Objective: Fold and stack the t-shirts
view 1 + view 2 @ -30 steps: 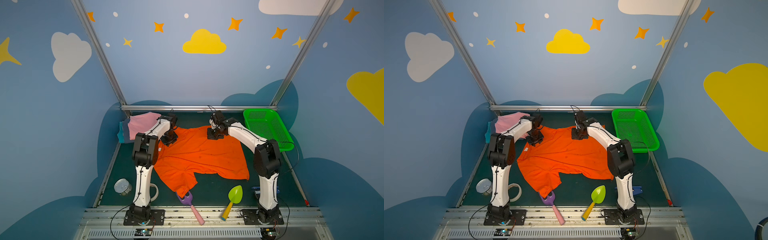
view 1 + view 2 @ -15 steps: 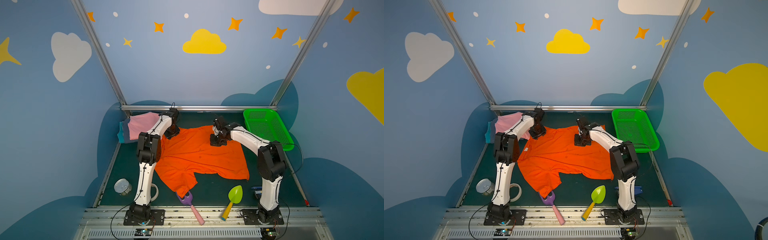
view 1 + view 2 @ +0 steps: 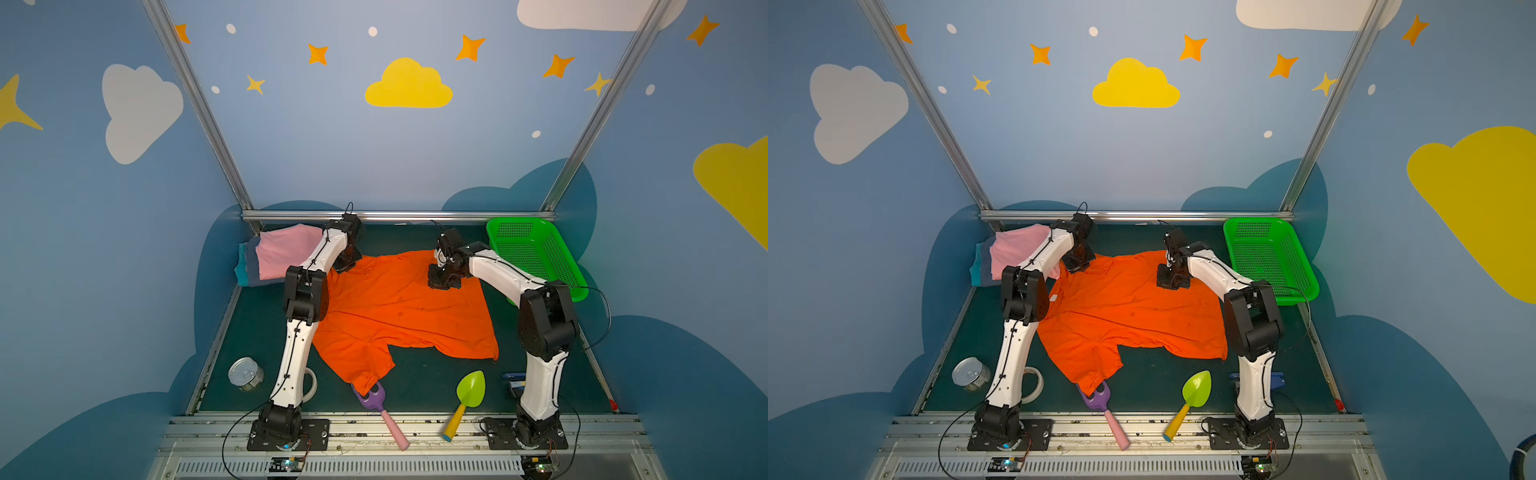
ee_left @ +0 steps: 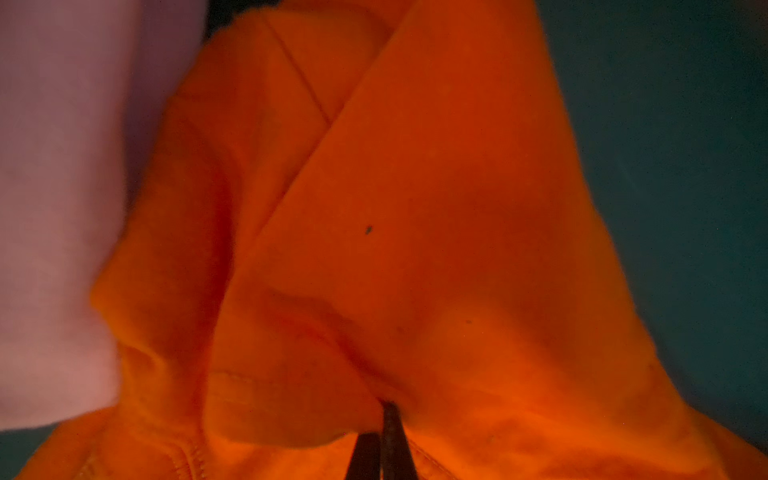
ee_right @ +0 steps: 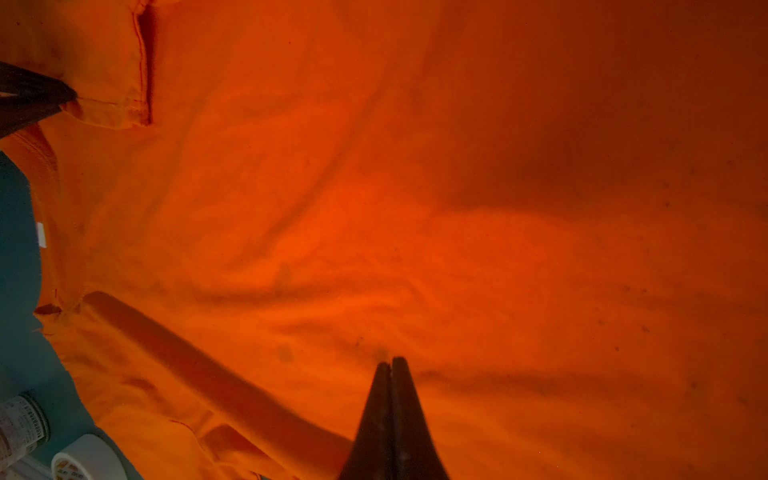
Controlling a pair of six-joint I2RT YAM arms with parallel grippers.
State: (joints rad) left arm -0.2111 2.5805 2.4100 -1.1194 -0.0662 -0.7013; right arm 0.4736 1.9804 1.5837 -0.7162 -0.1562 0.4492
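both grippers down on the orange shirt

the dark green table (image 3: 415,374) is mostly covered by the orange t-shirt (image 3: 399,316), spread nearly flat. both sets of jaws sit at its far edge, well apart, with the body of the shirt running between them and back toward the arm bases. the green basket (image 3: 519,221) stands just outside the right gripper (image 5: 390,362), off the cloth. the folded pile lies just outside the left gripper (image 4: 384,409): pink t-shirt (image 3: 286,249) on top, grey-blue t-shirt (image 3: 251,268) and teal t-shirt (image 3: 240,272) under it.

the left jaws are closed with a fold of orange pinched at their tips, the cloth drawn up in a peak just beside the pink. the right jaws are pressed together with their tips on the shirt; i can't tell whether any cloth is caught.

a tin (image 3: 246,374), tape roll (image 3: 309,384), purple toy fork (image 3: 372,399) and green trowel (image 3: 469,390) lie well away from both, near the arm bases.
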